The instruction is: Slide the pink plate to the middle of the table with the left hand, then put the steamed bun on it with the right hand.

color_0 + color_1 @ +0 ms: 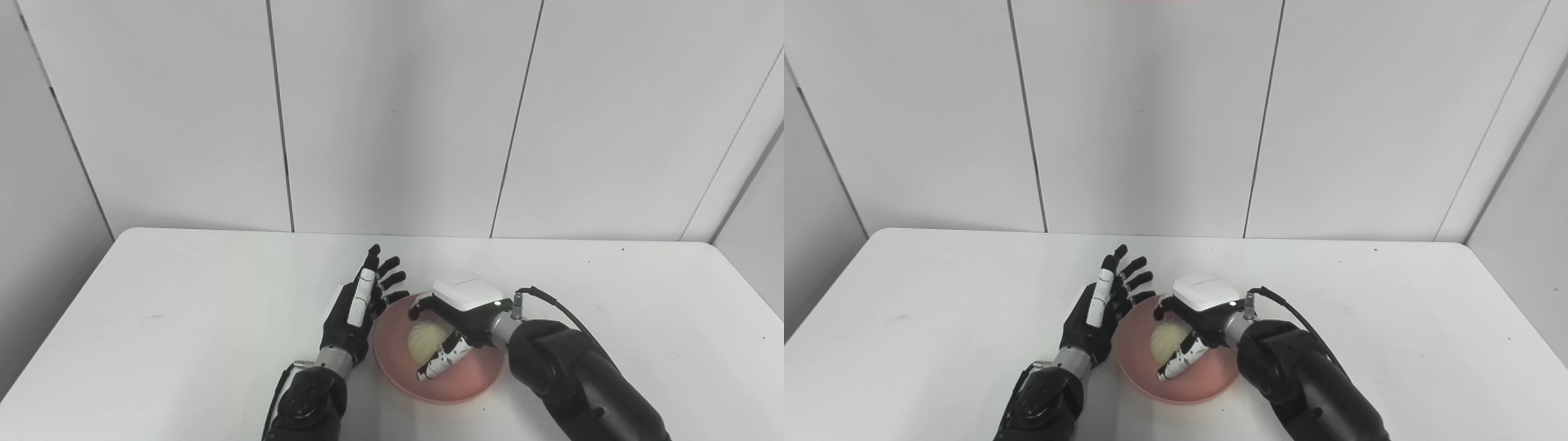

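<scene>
A: Where was the bun? State of the hands?

B: The pale, round, pleated steamed bun [427, 342] sat inside the shallow pink round plate [392, 361], left of the plate's centre. The plate rested on the white tabletop [184, 306], near the front edge and roughly mid-width. The right hand [456, 324] was over the plate, fingers curled around the bun's far and right sides, thumb [442, 360] along its near side. Whether the fingers pressed on the bun or only cupped it, I could not tell.

A: And the left?

B: The left hand [1101, 309] stood just beside the plate's left rim, fingers spread and pointing away toward the far wall, holding nothing. Contact with the rim: could not tell.

A: How did you judge the bun would handle?

B: Light and soft, by the look. Likely to dent under a tight squeeze, and its smooth skin might stick a little to the fingers on release. Best held across its widest part, fingers on one side and thumb opposite, with gentle pressure.

A: The plate?

B: It looked stiff, light and smooth-bottomed, so I judged it would slide easily on the tabletop. A careless nudge from the right hand could shift it.
</scene>
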{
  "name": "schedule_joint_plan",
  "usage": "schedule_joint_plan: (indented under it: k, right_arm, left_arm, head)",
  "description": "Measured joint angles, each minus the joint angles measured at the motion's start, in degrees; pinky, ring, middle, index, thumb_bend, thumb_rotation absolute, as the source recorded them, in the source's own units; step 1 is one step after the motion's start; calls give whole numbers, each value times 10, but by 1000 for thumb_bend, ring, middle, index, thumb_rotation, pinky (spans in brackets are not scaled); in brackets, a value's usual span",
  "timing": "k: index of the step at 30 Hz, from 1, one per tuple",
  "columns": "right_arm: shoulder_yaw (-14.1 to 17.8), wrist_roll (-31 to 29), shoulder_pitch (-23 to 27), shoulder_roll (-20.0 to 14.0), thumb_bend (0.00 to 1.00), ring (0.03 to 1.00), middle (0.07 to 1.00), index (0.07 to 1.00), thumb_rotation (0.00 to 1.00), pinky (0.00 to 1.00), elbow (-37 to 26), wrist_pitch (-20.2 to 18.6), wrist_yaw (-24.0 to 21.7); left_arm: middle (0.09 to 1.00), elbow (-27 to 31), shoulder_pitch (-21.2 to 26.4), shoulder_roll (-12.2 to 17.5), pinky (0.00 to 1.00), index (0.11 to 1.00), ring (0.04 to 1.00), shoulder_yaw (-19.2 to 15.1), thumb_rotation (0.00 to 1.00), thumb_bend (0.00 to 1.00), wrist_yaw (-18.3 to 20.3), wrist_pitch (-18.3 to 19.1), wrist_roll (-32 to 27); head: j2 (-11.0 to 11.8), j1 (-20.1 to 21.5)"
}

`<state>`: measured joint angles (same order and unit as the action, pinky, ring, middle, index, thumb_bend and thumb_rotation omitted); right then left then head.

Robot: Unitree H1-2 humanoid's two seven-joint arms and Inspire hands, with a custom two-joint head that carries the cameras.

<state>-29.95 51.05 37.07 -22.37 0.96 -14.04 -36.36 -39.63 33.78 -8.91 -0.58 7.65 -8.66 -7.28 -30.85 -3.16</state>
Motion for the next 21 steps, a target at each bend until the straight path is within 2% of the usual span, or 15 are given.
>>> schedule_joint_plan:
  k: [10,11,13,15,17,21]
  right_arm:
    - [14,-12,2,-22,1000,903,844,775,474,990,-28,14,-29]
    - [20,-18,2,-24,1000,903,841,771,468,986,-34,15,-29]
    - [43,-41,0,-25,1000,871,819,762,518,936,-40,25,-19]
    - [79,-76,-7,-22,918,844,805,763,624,824,-41,46,18]
    - [127,-120,-23,-9,876,818,799,763,669,732,-33,74,75]
    - [198,-197,-57,32,830,765,786,756,726,654,20,143,194]
  left_arm:
    - [892,5,-2,0,739,1000,869,0,892,852,-6,2,1]
    - [891,6,-3,0,737,1000,870,0,891,849,-8,2,1]
    - [886,7,-4,-2,732,1000,851,-2,864,830,-16,-3,2]
    - [888,6,-8,-6,748,1000,847,-6,870,799,-27,-19,3]
    - [887,4,-12,-9,766,1000,852,-7,882,783,-39,-38,4]
    - [884,-5,-10,-10,775,998,859,-7,897,779,-72,-51,21]
  head:
    - [-1,1]
    - [-2,1]
    - [-2,2]
    - [-1,2]
    - [-1,2]
    - [-3,0]
